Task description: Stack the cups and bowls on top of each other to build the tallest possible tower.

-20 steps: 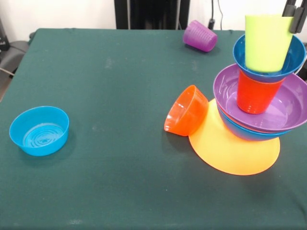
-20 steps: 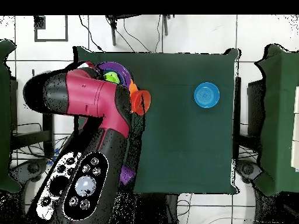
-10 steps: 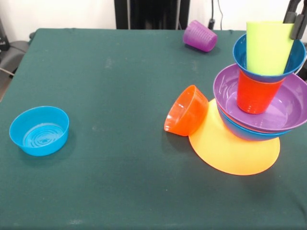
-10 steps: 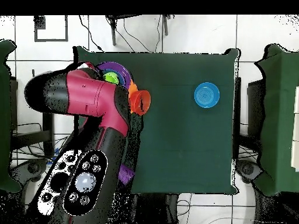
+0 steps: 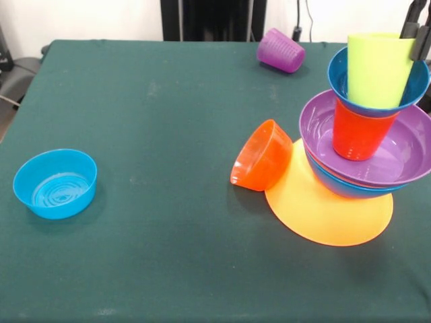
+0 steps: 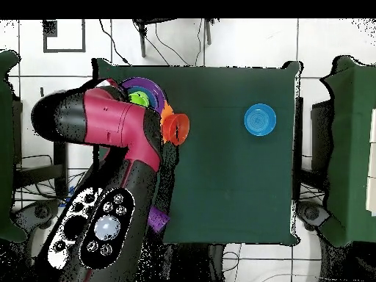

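The tower stands at the right edge of the front view. Its base is an upturned orange-yellow bowl [image 5: 323,210]; above come a blue bowl [image 5: 337,185], a purple bowl [image 5: 397,156], an orange cup [image 5: 357,134] and a small dark blue bowl [image 5: 340,75]. A lime green cup [image 5: 378,67] sits upright in that top bowl, and my gripper [image 5: 417,42] is shut on its right rim. From overhead the arm [image 6: 110,132] covers most of the tower; only the lime cup [image 6: 137,96], the dark blue bowl and the purple bowl [image 6: 153,91] peek out.
A small orange bowl [image 5: 262,156] [image 6: 177,127] lies on its side against the tower's base. A purple cup [image 5: 281,50] [image 6: 158,218] lies tipped over at the table's far edge. A light blue bowl [image 5: 55,183] [image 6: 260,119] stands upright at the left.
The lime green cup has sunk a little lower into the dark blue bowl and shifted slightly right, together with the gripper. Everything else is unchanged.
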